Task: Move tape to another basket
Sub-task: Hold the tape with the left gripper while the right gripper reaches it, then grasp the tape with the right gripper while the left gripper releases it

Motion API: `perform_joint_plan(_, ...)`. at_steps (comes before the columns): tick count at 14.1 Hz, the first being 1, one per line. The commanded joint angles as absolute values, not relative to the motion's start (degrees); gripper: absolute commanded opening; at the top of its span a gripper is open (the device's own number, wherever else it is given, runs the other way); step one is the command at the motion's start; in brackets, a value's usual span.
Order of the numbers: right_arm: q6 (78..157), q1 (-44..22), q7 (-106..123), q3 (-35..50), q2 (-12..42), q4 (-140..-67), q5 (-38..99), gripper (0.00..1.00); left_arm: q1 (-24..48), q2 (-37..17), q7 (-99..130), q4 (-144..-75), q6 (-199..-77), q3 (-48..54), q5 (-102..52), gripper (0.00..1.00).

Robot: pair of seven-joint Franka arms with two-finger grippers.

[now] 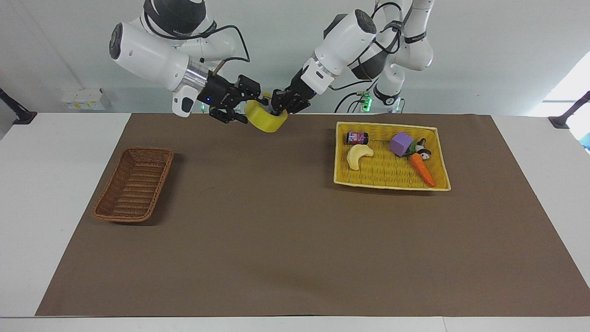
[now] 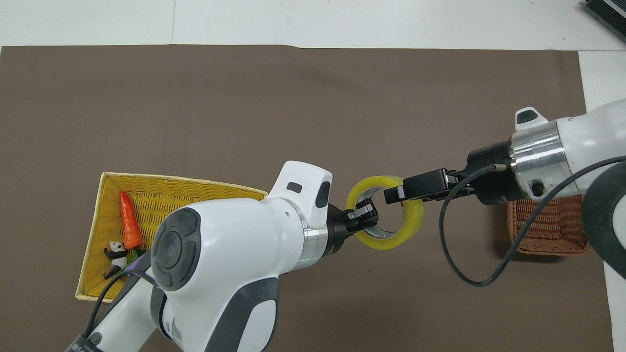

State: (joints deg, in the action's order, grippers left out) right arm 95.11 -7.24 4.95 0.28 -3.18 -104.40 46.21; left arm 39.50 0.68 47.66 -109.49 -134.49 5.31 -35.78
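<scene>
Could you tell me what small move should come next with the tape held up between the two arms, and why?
Probably the right gripper should finish closing on the yellow translucent tape roll. Its jaws already straddle the roll's wall, while the left gripper holds the other side, shut. The brown woven wicker basket waits at the right arm's end.

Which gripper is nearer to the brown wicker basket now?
Right. The right gripper is in the air at the tape, on its side toward the brown wicker basket. The left gripper holds the tape's other side, toward the yellow basket.
</scene>
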Motion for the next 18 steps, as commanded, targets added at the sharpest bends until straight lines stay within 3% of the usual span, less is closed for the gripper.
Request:
perform_joint_plan(1,94.0,-6.4,4.8,0.3,-4.2,-105.7,47.6,0.0,39.7,1.1,48.2,-108.5,-135.4,4.7,-36.7,0.0)
perform_joint_plan(3,93.8,-6.2,4.0,0.2,-4.0,-105.2,47.0,0.0,39.6,1.2,48.3,-108.5,-135.5,4.6,-36.7,0.0)
perform_joint_plan(4,93.7,-6.2,3.8,0.2,-3.9,-105.1,47.1,0.0,39.6,1.3,48.1,-108.4,-135.5,4.4,-36.6,0.11)
perform_joint_plan(5,93.7,-6.1,3.8,0.2,-3.8,-104.9,47.0,0.0,39.6,1.3,47.8,-108.3,-135.5,4.3,-36.1,0.61)
perform_joint_plan(6,93.3,-5.5,3.9,0.1,-3.4,-104.0,46.8,0.0,39.6,1.3,48.2,-108.1,-135.4,4.3,-36.1,1.0)
perform_joint_plan(10,90.4,0.9,8.2,-0.3,-2.0,-102.1,43.5,0.0,36.1,3.8,52.4,-108.4,-134.3,4.1,-36.2,1.0)
perform_joint_plan(12,90.3,3.8,14.7,-0.4,-2.0,-102.1,34.3,0.0,35.1,4.9,53.5,-108.6,-133.8,4.0,-36.2,1.0)
perform_joint_plan(18,91.1,10.5,28.6,-0.4,-1.4,-103.3,10.6,0.0,21.4,5.3,51.5,-104.3,-113.7,3.9,-27.0,1.0)
